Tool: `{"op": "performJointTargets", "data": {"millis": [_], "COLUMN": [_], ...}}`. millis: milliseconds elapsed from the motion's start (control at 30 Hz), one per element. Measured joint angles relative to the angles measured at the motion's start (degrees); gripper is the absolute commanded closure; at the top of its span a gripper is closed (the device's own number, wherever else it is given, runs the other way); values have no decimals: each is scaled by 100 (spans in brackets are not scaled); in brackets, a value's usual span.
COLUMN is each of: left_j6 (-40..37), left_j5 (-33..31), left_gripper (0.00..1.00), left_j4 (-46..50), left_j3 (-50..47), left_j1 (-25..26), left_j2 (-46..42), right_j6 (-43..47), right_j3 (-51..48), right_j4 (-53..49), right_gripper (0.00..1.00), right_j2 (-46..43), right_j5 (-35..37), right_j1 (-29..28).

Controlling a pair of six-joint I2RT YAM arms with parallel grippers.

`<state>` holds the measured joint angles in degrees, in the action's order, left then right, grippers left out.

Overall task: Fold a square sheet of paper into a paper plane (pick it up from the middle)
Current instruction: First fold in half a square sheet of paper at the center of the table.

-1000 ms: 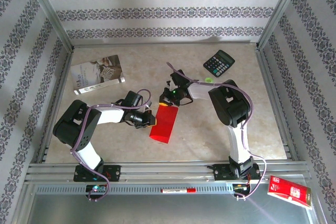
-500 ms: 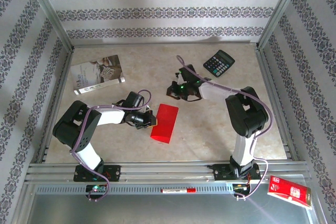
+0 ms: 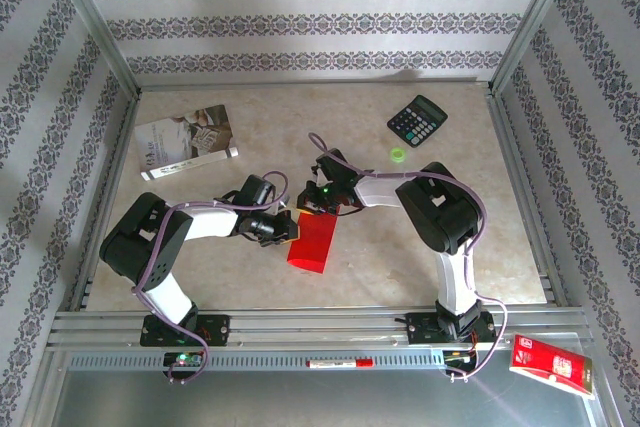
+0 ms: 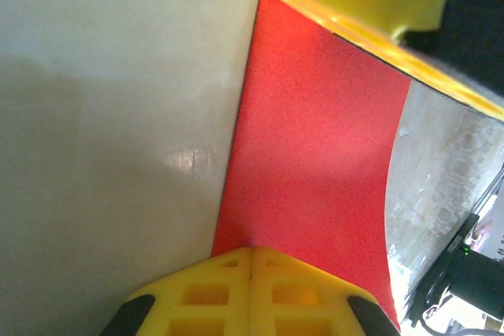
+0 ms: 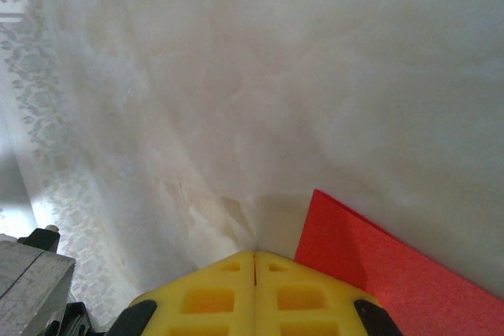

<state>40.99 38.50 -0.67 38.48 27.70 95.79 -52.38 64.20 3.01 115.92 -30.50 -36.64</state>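
Though booklet (image 3: 187, 142) print is illegible, left pincer (image 3: 289, 230) and right pincer (image 3: 318, 209) — both closed — touch red sheet (image 3: 312, 243).

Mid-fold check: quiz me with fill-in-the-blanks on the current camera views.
1. The left arm's yellow fingers are ___, not open.
2. The right arm's yellow fingers sit at the folded bright red paper sheet's ___ end.
3. The black calculator lies toward the far ___ corner of the beige table.
4. The grey-white printed booklet lies far ___.
Missing: shut; far; right; left.
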Motion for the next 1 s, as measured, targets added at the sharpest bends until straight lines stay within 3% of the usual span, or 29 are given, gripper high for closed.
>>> {"op": "performJointTargets", "data": {"millis": [467, 1000], "left_j6": [61, 365], "left_j5": [-39, 264], "left_gripper": [100, 100], "left_j4": [-66, -654], "left_j3": [-151, -1193], "left_j1": [11, 37], "left_j2": [-153, -802], "right_j6": [131, 240], "right_j3": [-26, 17], "right_j4": [22, -98], "right_gripper": [100, 100], "right_j2": [20, 28], "right_j5": [-39, 0], "right_j1": [44, 48]}}
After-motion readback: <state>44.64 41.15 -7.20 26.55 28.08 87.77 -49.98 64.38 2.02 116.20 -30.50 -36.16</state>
